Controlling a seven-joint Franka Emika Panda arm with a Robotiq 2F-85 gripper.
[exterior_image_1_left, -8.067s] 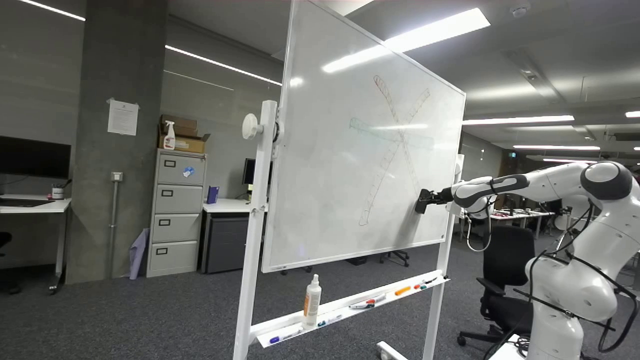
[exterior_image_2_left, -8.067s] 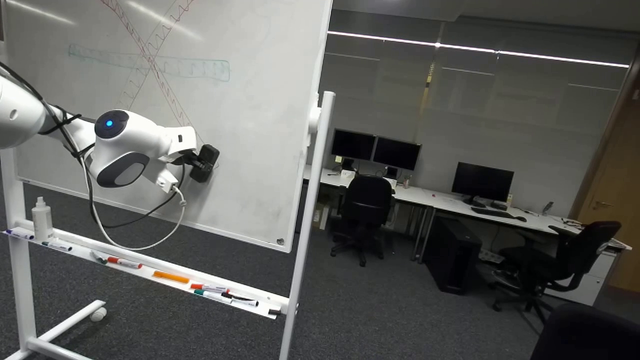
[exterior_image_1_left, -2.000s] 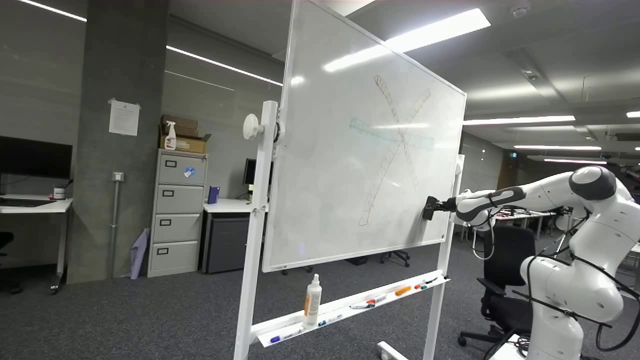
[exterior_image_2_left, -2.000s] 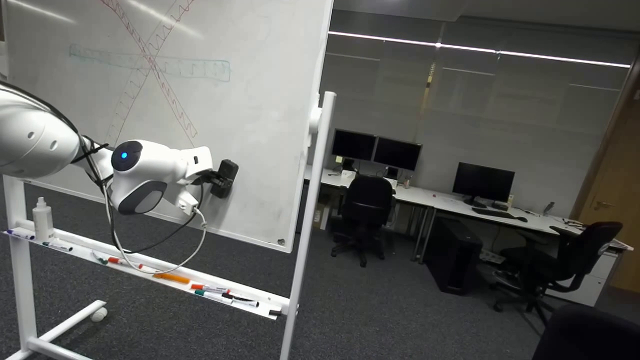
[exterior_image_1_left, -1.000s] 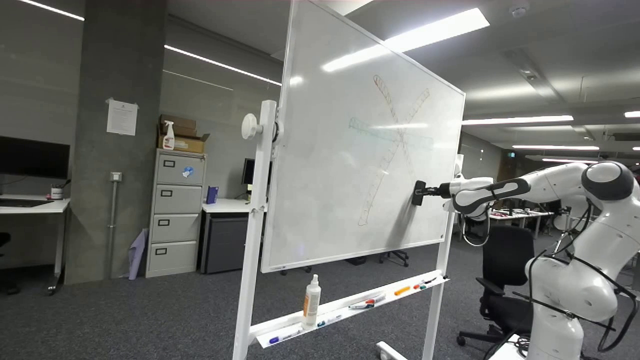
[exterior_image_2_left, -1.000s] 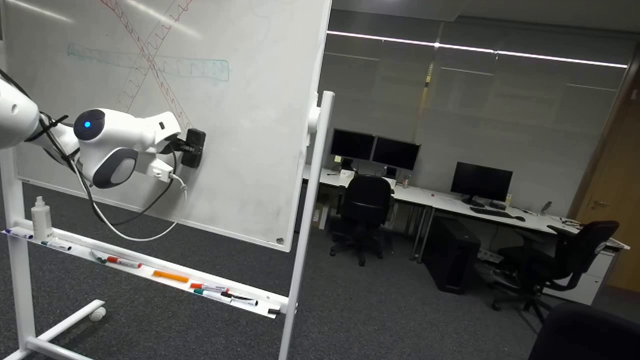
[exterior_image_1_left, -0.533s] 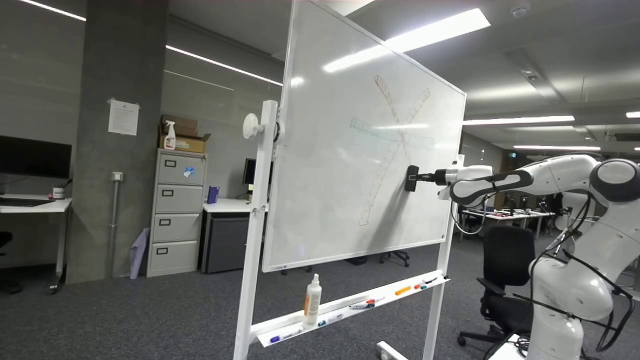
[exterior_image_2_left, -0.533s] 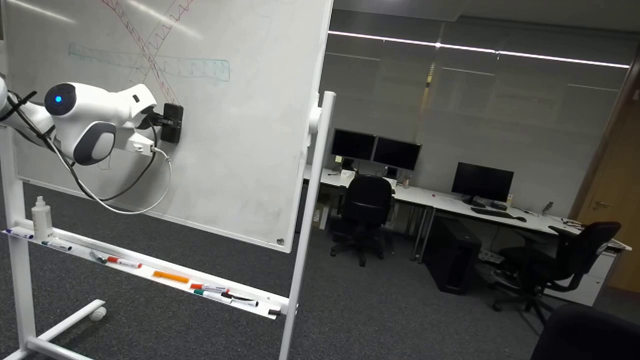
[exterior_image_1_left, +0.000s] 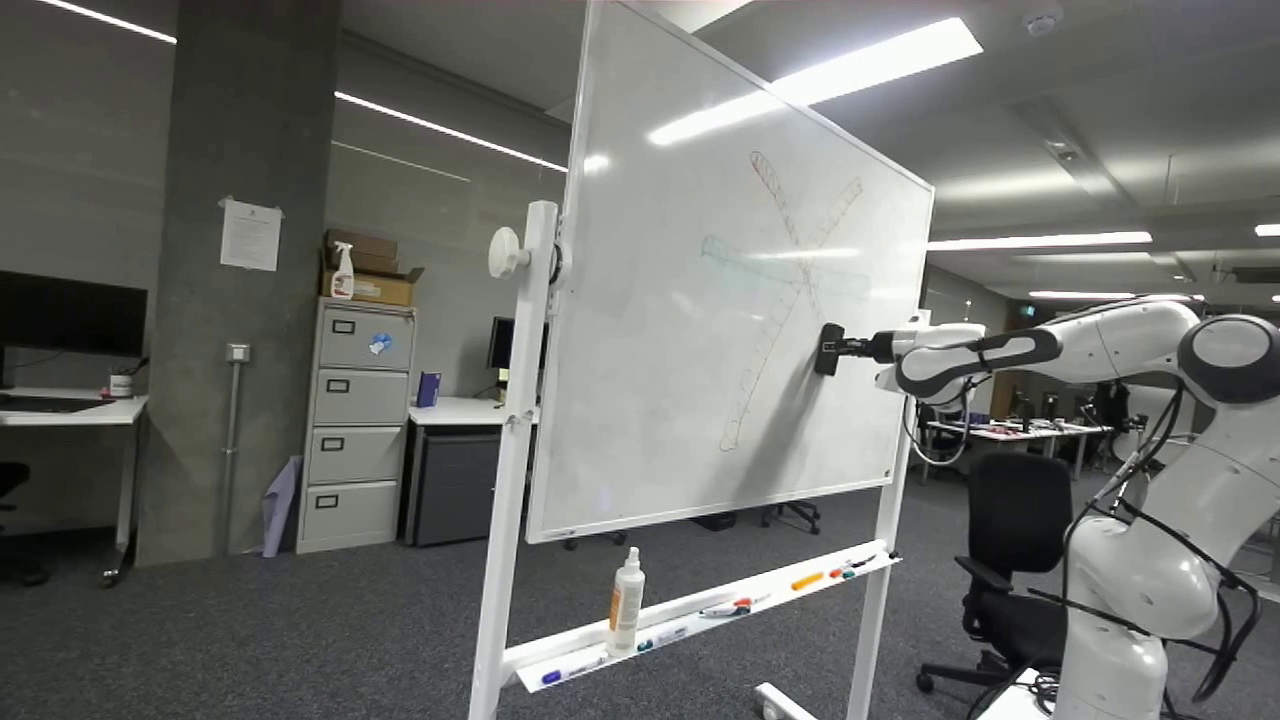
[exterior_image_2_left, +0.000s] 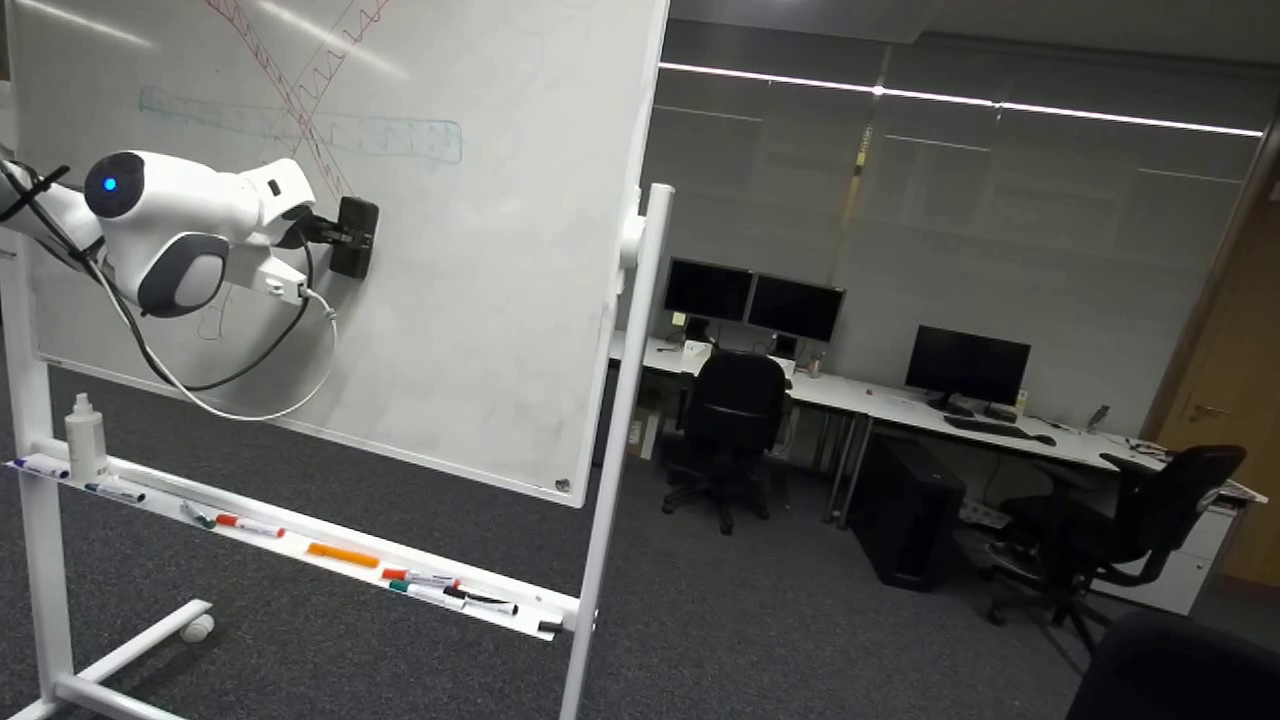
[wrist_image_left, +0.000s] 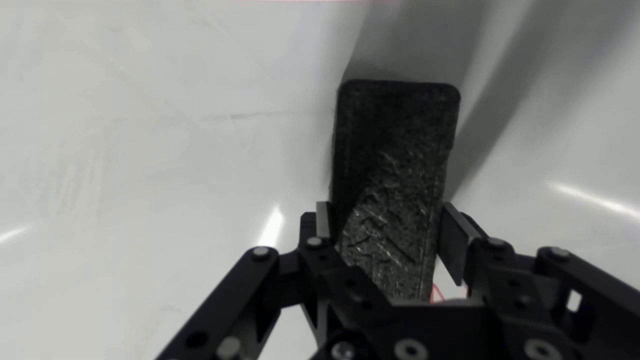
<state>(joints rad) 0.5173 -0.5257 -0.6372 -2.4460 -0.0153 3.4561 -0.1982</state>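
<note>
On the large, upright, white-framed whiteboard (exterior_image_1_left: 640, 400), just below the visible end of a red hatched strip (exterior_image_2_left: 285, 90) and lower than the teal hatched strip (exterior_image_2_left: 385, 134) crossing it, we find the black rectangular eraser (wrist_image_left: 390, 180). We see the black two-fingered tool (wrist_image_left: 387, 230) pinching it by its long sides. In an exterior view the whiteboard's side edges stand well apart from the eraser and the bottom edge lies well below, with pale surface spreading between. Under the whiteboard juts a white ledge (exterior_image_2_left: 300, 523); we see a white plastic bottle with an orange label (exterior_image_1_left: 624, 605) upright on it and a red-capped marker (exterior_image_2_left: 249, 525) lying along it, both well below the tool. The white jointed arm (exterior_image_1_left: 1110, 342) reaches in from in front of the whiteboard.

In the wrist view, we see the eraser's corners rounded and its dark back scuffed, with scratches and creases near the tool and smoother black beyond. Its broad side faces the whiteboard, but we cannot tell whether it touches.
</note>
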